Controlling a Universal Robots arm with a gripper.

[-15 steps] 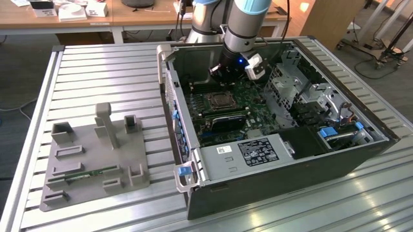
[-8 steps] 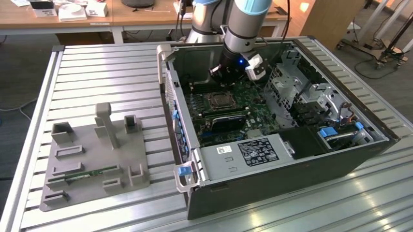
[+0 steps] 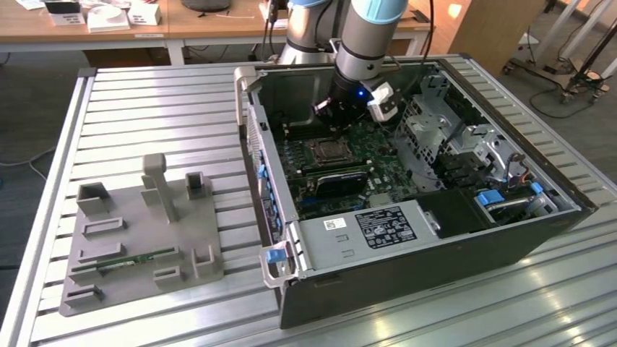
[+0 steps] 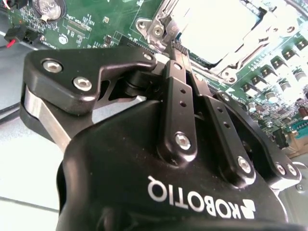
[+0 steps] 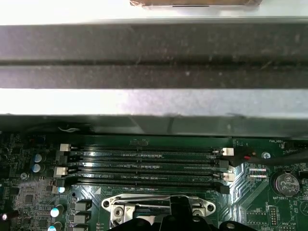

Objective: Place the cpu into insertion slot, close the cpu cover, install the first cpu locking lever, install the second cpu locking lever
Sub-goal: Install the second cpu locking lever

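Silvery cpu cover (image 4: pixel 226 33) lies shut over the cpu (image 4: pixel 216 26), my tool (image 4: pixel 174 50) pinched narrow at its edge, black memory slots (image 5: pixel 144 166) just beyond it.

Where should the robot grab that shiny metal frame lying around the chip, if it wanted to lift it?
Probably its thin outer rim, coming down from above. The cpu cover lies flat on the cpu, low against the green board, so there is no side to pinch, just an edge to hook. Which edge swings free I cannot tell.
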